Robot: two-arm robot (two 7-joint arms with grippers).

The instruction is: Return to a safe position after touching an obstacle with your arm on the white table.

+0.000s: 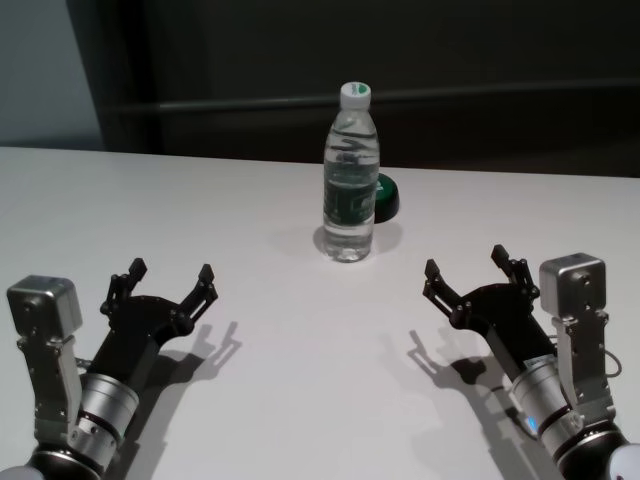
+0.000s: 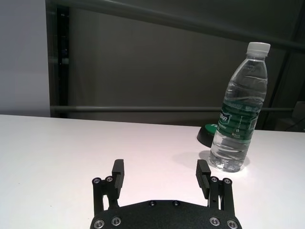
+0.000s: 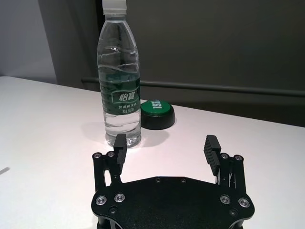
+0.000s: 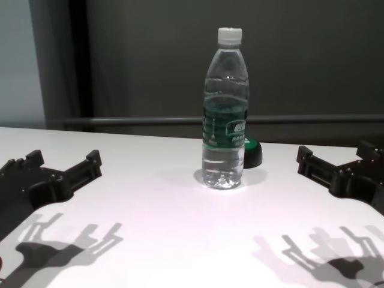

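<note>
The obstacle, a tall clear water bottle (image 1: 351, 185) with a white cap and dark green label, stands upright at the middle of the white table (image 1: 280, 380); it also shows as the bottle (image 2: 239, 114), (image 3: 119, 83), (image 4: 225, 114). My left gripper (image 1: 171, 275) hovers over the near left of the table, open and empty, well short of the bottle. My right gripper (image 1: 467, 265) hovers at the near right, also open and empty. Open fingers show in the left wrist view (image 2: 118, 172) and the right wrist view (image 3: 211, 148). Neither arm touches the bottle.
A small black dome with a green top (image 1: 386, 197) sits just behind and right of the bottle, also seen as the dome (image 3: 157, 113). The table's far edge (image 1: 150, 152) meets a dark wall with a horizontal rail.
</note>
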